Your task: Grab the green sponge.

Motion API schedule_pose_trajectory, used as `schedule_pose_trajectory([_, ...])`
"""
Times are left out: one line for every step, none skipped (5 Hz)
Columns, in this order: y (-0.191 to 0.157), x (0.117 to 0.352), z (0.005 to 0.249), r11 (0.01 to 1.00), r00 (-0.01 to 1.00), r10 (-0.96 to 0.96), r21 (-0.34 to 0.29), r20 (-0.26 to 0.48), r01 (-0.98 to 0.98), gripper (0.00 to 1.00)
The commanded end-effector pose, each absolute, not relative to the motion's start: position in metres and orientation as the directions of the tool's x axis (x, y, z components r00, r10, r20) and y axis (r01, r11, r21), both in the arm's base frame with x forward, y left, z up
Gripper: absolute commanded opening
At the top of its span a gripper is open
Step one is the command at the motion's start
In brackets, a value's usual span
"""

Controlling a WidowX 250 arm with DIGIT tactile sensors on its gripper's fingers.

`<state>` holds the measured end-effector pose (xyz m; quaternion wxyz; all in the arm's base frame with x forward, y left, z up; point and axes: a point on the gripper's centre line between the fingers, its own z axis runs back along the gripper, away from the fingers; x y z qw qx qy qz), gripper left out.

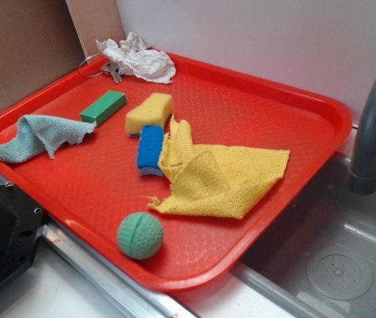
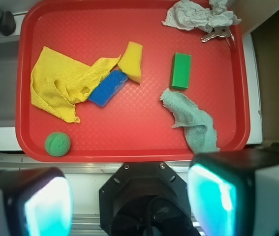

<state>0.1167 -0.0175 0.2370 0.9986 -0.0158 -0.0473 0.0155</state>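
Red tray sits on a counter beside a steel sink w/ faucet. Green sponge lies flat near tray's far-left corner, long axis along the left edge, blue-grey rag close at its near end. Blue-grey rag overhangs left edge. Claw wide apart, holding nothing.

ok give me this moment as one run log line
phase: pre-approach | gripper: open, above tray near edge | target: green sponge, untouched, beside teal cloth | contact: none
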Motion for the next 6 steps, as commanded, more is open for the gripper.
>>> schedule_pose_trajectory([-0.017,0.117,0.237,0.999,0.995,0.032,-0.033,0.094,-0.029,1.0])
schedule_pose_trajectory([0.002,0.151,0.187,0.968,0.973,0.225,0.101,0.058,-0.23,1.0])
schedule_pose_trajectory([0.005,0.199,0.139,0.886,0.882,0.462,0.003,0.091,-0.464,1.0])
schedule_pose_trajectory([-0.008,0.241,0.117,0.805,0.797,0.593,-0.057,0.115,-0.59,1.0])
schedule_pose_trajectory([-0.018,0.259,0.095,0.861,0.843,0.508,-0.126,0.177,-0.493,1.0])
schedule_pose_trajectory([-0.021,0.256,0.071,0.887,0.876,0.461,-0.093,0.142,-0.452,1.0])
